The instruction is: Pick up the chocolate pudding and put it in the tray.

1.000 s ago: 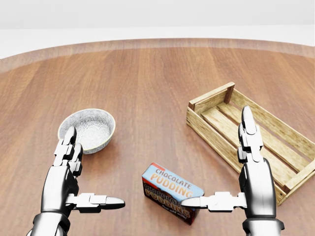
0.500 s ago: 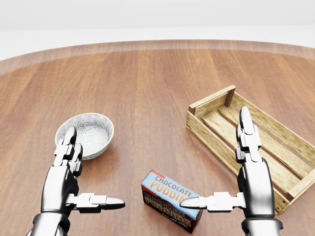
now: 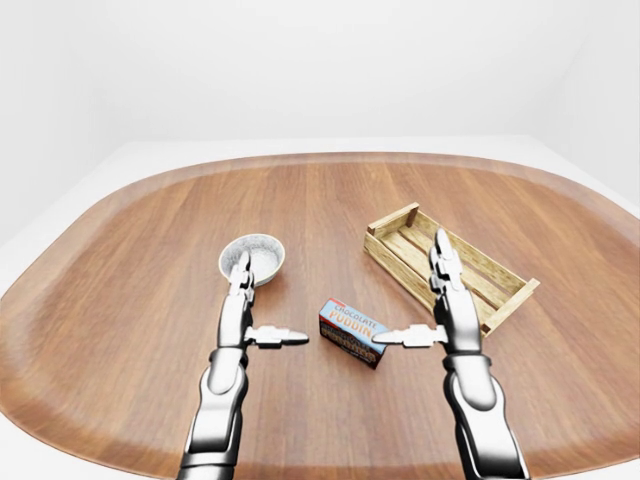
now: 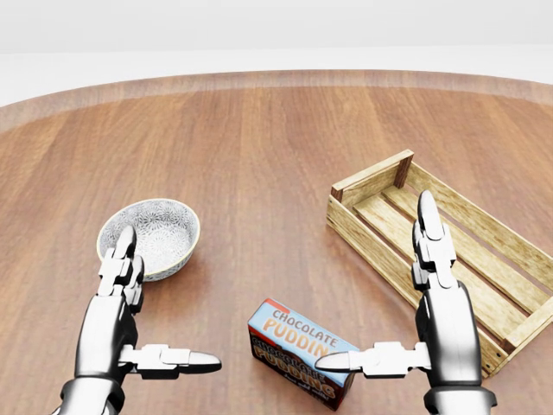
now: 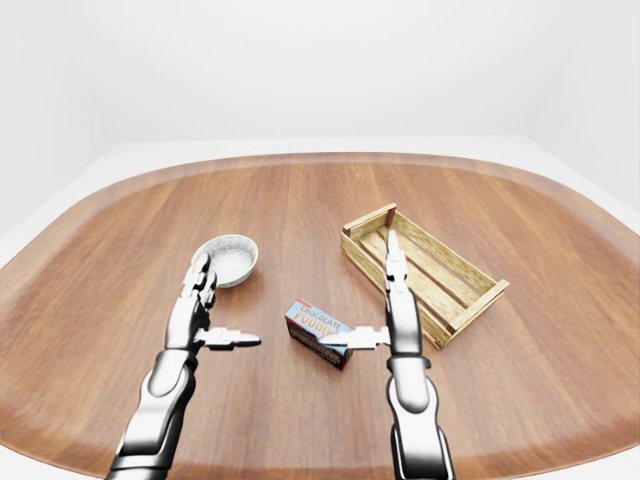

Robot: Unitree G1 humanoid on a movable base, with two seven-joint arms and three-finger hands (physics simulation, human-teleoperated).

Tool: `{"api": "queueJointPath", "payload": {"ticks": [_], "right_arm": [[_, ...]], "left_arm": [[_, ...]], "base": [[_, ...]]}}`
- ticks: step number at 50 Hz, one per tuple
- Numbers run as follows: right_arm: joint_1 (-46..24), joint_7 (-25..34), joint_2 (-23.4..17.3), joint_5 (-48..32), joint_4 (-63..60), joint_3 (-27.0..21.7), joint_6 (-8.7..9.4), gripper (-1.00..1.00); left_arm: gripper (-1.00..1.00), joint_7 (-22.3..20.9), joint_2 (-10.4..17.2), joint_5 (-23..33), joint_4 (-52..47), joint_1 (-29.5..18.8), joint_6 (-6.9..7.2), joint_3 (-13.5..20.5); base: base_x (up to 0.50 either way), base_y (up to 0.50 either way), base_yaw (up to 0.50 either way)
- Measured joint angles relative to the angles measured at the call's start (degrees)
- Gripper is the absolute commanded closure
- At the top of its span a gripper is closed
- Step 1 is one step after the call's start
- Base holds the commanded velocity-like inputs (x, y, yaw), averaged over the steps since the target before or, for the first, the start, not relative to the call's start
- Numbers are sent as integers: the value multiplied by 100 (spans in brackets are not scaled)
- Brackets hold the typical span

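The chocolate pudding box (image 4: 298,347), blue on top with dark red sides, lies flat on the wooden table near the bottom middle of the head view. My right hand (image 4: 373,281) is open just to its right, the thumb tip over the box's right end and the fingers pointing up the view. To the box's left my left hand (image 4: 170,298) is open and holds nothing, thumb pointing toward the box with a gap between. The slatted wooden tray (image 4: 371,175) lies empty at the right, just beyond the right hand's fingers.
A speckled grey bowl (image 4: 149,233) stands at the left, just above the left hand's fingertips. The oval wooden table (image 3: 120,300) has its rounded edge all round in the eye views, with white floor and walls beyond.
The whole picture has slid down slightly, so the camera moved a little. Both hands stay open in nearly the same places; the thumbs sit a bit lower.
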Motion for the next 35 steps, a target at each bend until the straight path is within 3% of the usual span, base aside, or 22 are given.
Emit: {"api": "queueJointPath", "payload": {"ticks": [11,35], "right_arm": [[31,3,0,-53,82,28,0,-100],[-137,-61,-16,-243,955,150,0,-100]], "left_arm": [[-100,-24,1,110,34,39,-62,-33],[-100,-38,1,190,104,27,-49,-43]], "base": [[0,0,0],[0,0,0]]}}
